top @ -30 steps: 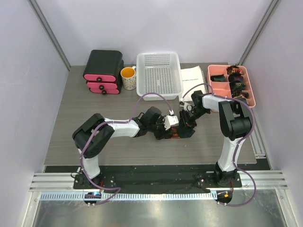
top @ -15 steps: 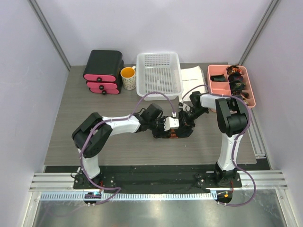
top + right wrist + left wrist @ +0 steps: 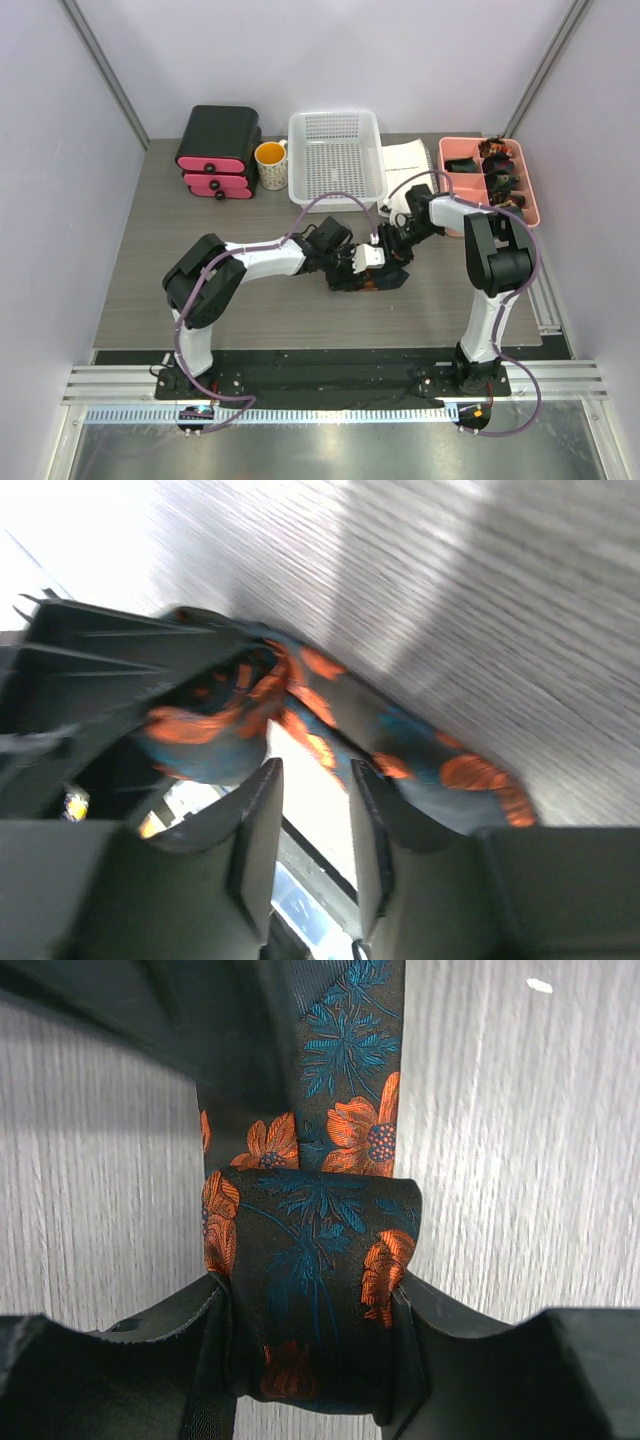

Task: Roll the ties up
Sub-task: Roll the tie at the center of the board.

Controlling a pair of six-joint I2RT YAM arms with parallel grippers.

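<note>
A dark tie (image 3: 340, 1110) with orange and teal flowers lies on the grey table, its near end rolled into a coil (image 3: 315, 1250). My left gripper (image 3: 308, 1295) is shut on that coil, one finger on each side. In the top view the left gripper (image 3: 362, 268) and right gripper (image 3: 392, 246) meet over the tie (image 3: 386, 281) at mid-table. My right gripper (image 3: 315, 775) stands open. The tie's fabric (image 3: 465, 775) drapes just past its fingertips, with nothing between them. Several rolled ties (image 3: 500, 178) sit in the pink tray (image 3: 455, 150).
At the back stand a white basket (image 3: 335, 122), a yellow mug (image 3: 270, 160) and a black and pink drawer box (image 3: 218, 150). A white booklet (image 3: 408, 160) lies between the basket and the pink tray at the right edge.
The right gripper's jaws have parted and it has shifted slightly over the tie. The left arm has swung a little to the right, still holding the coil.
</note>
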